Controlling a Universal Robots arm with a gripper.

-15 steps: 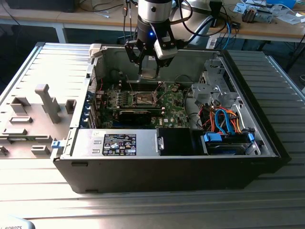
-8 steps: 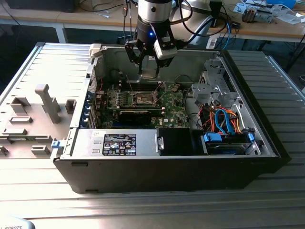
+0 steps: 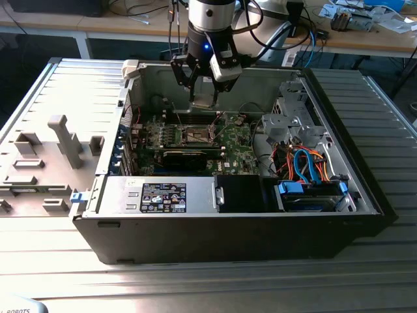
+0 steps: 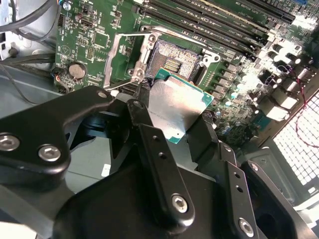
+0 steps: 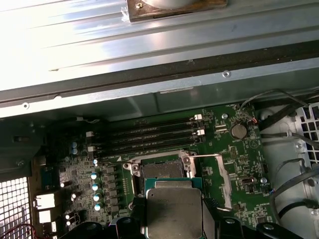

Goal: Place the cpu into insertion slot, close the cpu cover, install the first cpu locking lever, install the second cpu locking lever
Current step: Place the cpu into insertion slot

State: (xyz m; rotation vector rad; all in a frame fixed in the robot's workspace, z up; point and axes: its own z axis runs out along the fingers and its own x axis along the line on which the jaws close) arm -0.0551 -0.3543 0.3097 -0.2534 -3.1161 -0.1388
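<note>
My gripper (image 3: 202, 96) hangs inside the open computer case, shut on the cpu (image 3: 203, 102), a flat square chip with a dull silver top. In both wrist views the cpu (image 4: 175, 105) (image 5: 174, 211) sits between the black fingers (image 4: 149, 142), held above the green board and offset to one side of the insertion slot (image 4: 174, 62) (image 5: 162, 169). The insertion slot (image 3: 197, 135) is bare, with its dark contact field showing. The cpu cover (image 4: 122, 55) (image 5: 222, 181), a thin silvery frame, is swung open and lies flat beside the slot.
Long black memory slots (image 5: 149, 137) run alongside the socket. A black card (image 3: 189, 156) crosses the board. A drive cage (image 3: 293, 124) and coloured cables (image 3: 313, 163) stand at the exterior view's right. The case wall (image 3: 215, 228) surrounds it all. A grey fixture tray (image 3: 39, 163) lies outside.
</note>
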